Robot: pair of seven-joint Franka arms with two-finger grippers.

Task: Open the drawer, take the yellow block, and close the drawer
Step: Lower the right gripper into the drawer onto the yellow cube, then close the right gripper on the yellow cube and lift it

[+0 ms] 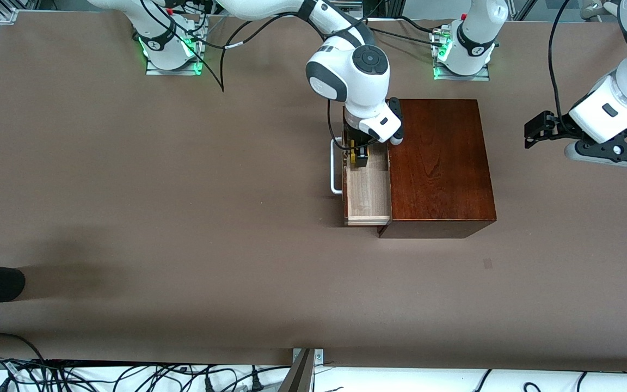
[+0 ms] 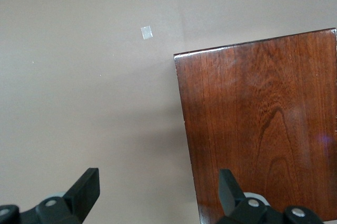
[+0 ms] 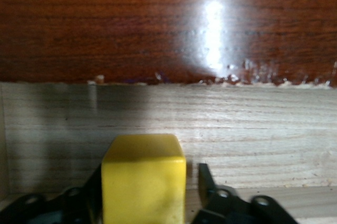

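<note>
1. Right gripper (image 1: 358, 155) is down inside the open drawer (image 1: 367, 190), at the end farthest from the front camera. In the right wrist view your fingers (image 3: 206, 179) sit on either side of the yellow block (image 3: 143, 182); one is hard against it, while a thin gap shows at the other, so I judge the grasp nearly closed, not yet firm.
2. Yellow block (image 1: 352, 155) lies on the pale drawer floor, off centre between your fingertips. The coming move turns on a straight lift clear of the drawer walls.
3. White handle (image 1: 336, 167) is at 9 o'clock from the block, on the drawer front, which faces the right arm's end of the table.
4. Wooden box (image 1: 440, 163) is at 3 o'clock from the block.
5. Left gripper (image 1: 613, 152) waits, fingers spread and empty, off the box toward the left arm's end of the table.
</note>
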